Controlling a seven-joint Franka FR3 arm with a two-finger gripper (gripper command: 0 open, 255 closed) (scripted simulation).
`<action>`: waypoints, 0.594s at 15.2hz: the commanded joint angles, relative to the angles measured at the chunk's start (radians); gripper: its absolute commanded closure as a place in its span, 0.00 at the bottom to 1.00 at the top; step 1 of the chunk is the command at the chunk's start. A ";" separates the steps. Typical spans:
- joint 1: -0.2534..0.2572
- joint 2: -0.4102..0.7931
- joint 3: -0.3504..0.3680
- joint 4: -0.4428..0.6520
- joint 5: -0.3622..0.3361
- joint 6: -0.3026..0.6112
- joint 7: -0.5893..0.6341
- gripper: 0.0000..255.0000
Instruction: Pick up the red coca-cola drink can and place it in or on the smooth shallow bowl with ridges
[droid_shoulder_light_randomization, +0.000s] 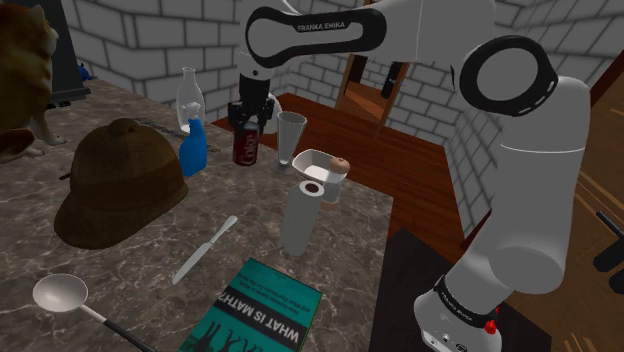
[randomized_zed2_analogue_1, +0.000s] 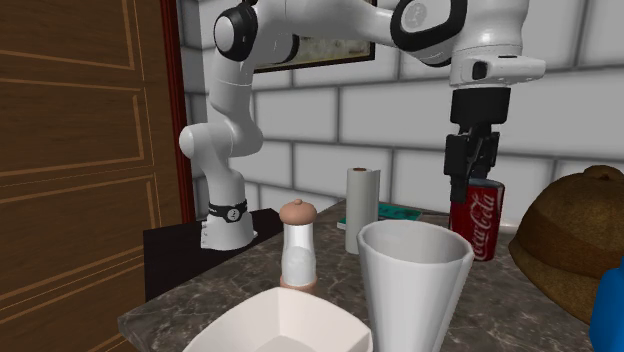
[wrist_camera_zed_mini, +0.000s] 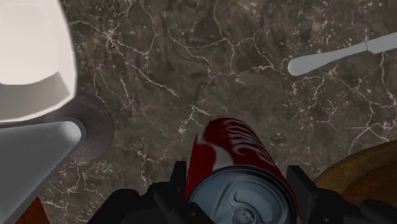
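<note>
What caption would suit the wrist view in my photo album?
Black fingers clasp a red Coca-Cola can over a dark marbled counter, white bowl nearby.

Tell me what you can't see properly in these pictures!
Book: shoulder view, the bottom edge cuts off part of its cover.
White bowl: second exterior view, the bottom edge cuts it; no ridges show.
Red can: shoulder view, the gripper hides its top.
Blue bottle: second exterior view, the right edge cuts it off.
</note>
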 joint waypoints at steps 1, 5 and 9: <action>-0.026 -0.040 -0.006 -0.051 0.010 0.013 -0.030 1.00; -0.090 -0.121 -0.025 -0.152 0.032 0.036 -0.113 1.00; -0.149 -0.187 -0.052 -0.228 0.051 0.048 -0.200 1.00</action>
